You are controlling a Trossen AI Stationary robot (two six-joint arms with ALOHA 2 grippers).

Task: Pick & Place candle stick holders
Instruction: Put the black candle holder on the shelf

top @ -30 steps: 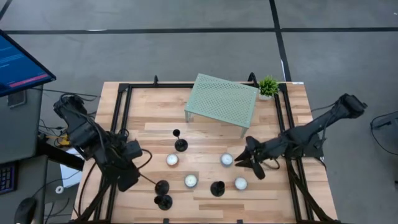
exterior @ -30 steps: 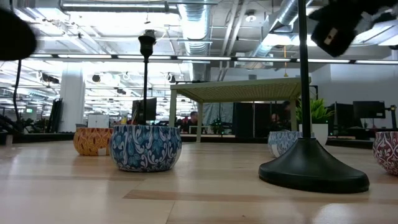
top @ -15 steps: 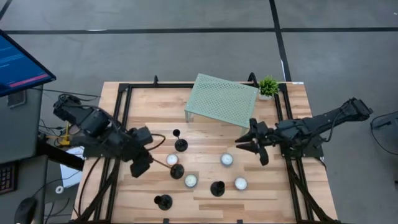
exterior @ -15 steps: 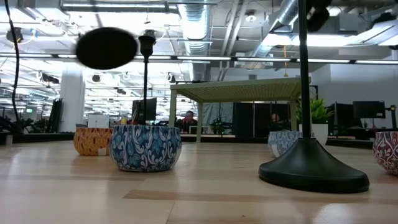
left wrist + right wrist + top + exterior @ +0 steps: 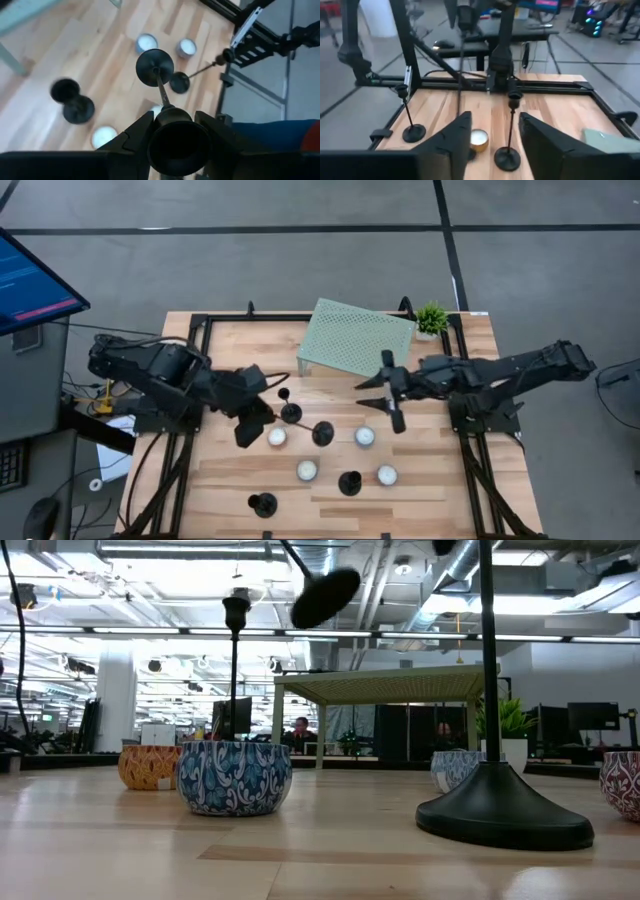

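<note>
My left gripper [image 5: 262, 413] is shut on a black candle stick holder [image 5: 159, 85], which is up in the air over the table's middle; its round base [image 5: 325, 596] shows high in the low view. Three more holders stand on their bases: one [image 5: 290, 413] just beyond my left gripper, one [image 5: 350, 482] and one [image 5: 263, 503] near the front. My right gripper [image 5: 391, 392] hovers open and empty right of centre, its fingers [image 5: 451, 142] apart in the right wrist view. My left gripper pinches the holder's cup top [image 5: 177, 146] between its two fingers [image 5: 139, 136], one on each side. It comes from the table's left, slanting downward. The holder is lifted clear and tilted, its stem [image 5: 161, 89] and base [image 5: 322, 433] pointing away from the fingers toward the right.
Several white tealights in tins [image 5: 277, 437] [image 5: 365, 436] [image 5: 307, 471] [image 5: 387, 475] dot the table's middle. A pale green perforated riser [image 5: 355, 345] stands at the back, a small potted plant [image 5: 432, 318] at its right. A black frame [image 5: 200, 360] runs along the table's edges.
My left gripper has swung from the near left toward the table's middle and far side, rising a little and rolling; the holder, already up off the table and tilted, has moved with it. My right gripper has risen, gone toward the far edge and the left, and rolled.
</note>
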